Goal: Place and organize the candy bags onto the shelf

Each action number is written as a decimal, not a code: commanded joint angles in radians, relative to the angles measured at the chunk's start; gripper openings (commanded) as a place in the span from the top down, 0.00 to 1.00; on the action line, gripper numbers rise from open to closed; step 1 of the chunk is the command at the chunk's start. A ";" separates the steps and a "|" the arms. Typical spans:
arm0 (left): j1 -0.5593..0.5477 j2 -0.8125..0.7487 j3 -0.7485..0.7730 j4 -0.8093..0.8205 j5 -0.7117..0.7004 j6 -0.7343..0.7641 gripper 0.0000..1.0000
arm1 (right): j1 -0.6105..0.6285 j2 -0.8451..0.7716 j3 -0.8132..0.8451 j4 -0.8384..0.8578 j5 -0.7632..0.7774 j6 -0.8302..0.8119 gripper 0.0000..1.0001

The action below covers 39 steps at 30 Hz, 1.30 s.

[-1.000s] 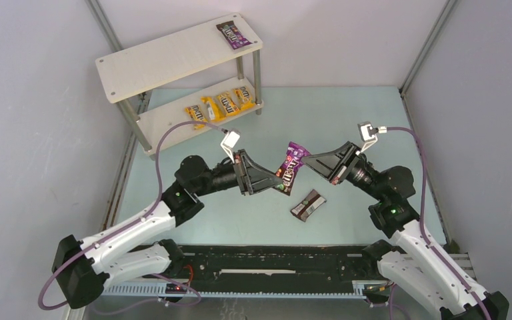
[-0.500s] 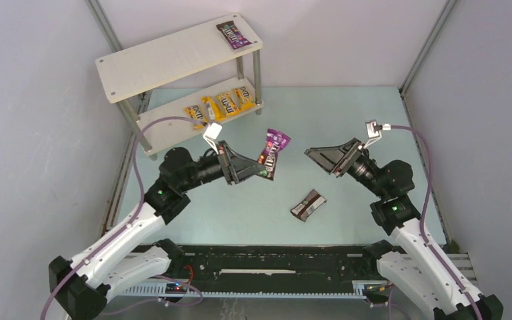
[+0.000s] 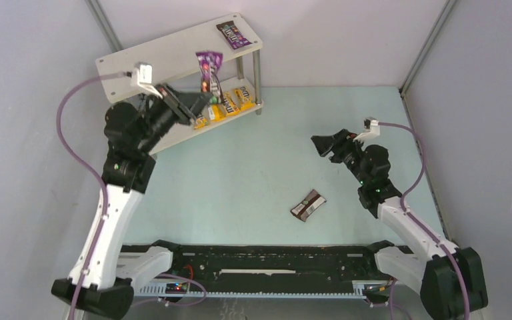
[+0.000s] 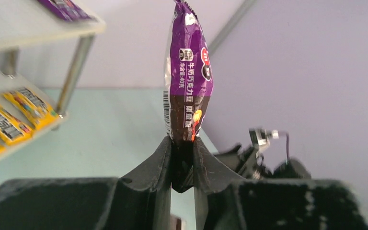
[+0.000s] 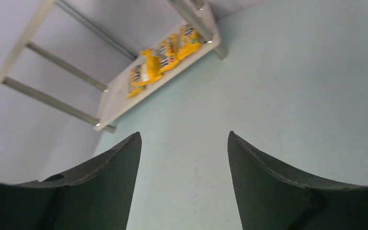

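Left: the left gripper (image 3: 197, 101) is raised in front of the two-tier rack of pale boards on thin silver legs (image 3: 167, 57). It is clenched on the lower end of a glossy purple candy packet (image 3: 208, 69), which stands upright above its fingertips, over the top board's near edge and not yet set down. Just below and beyond this gripper, a row of flat yellow-orange packets (image 3: 231, 103) lies on the lower board; four appear to be there, partly covered by the arm. Further beyond it, a second purple packet (image 3: 233, 35) lies flat at the top board's far right corner.

Centre: one dark brown packet (image 3: 308, 205) lies on the table, well apart from both grippers.

Right: the right gripper (image 3: 323, 143) is released and carries nothing.

Judged progress: five packets shelved, one being delivered, one to collect.

Surface and room: a smooth pale green tabletop (image 3: 267, 127), enclosed by plain grey walls (image 3: 33, 133) with metal corner posts (image 3: 427, 43).
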 commanded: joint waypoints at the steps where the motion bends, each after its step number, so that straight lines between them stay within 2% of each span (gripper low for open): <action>1: 0.069 0.166 0.145 0.065 -0.098 -0.085 0.86 | 0.008 0.081 -0.030 0.157 0.122 -0.174 0.25; 4: 0.101 0.289 0.241 0.106 -0.139 -0.145 0.85 | 0.006 0.124 -0.087 0.236 0.128 -0.221 0.24; 6: 0.122 0.375 0.321 0.111 -0.164 -0.169 0.81 | -0.004 0.139 -0.113 0.274 0.118 -0.218 0.24; 13: 0.164 0.669 0.579 0.121 -0.143 -0.248 0.85 | -0.024 0.132 -0.135 0.261 0.085 -0.218 0.22; 20: 0.167 0.845 0.765 0.058 -0.140 -0.254 0.84 | -0.061 0.153 -0.143 0.286 0.042 -0.186 0.22; 23: 0.167 0.871 0.775 0.045 -0.125 -0.286 0.83 | -0.070 0.160 -0.142 0.288 0.037 -0.176 0.22; 29: 0.168 0.857 0.696 0.049 -0.166 -0.348 0.82 | -0.077 0.169 -0.143 0.292 0.030 -0.166 0.22; 34: 0.169 0.883 0.670 0.064 -0.121 -0.395 0.82 | -0.091 0.189 -0.143 0.311 0.007 -0.149 0.22; 39: 0.168 0.882 0.653 0.060 -0.145 -0.408 0.76 | -0.096 0.193 -0.142 0.312 0.004 -0.144 0.22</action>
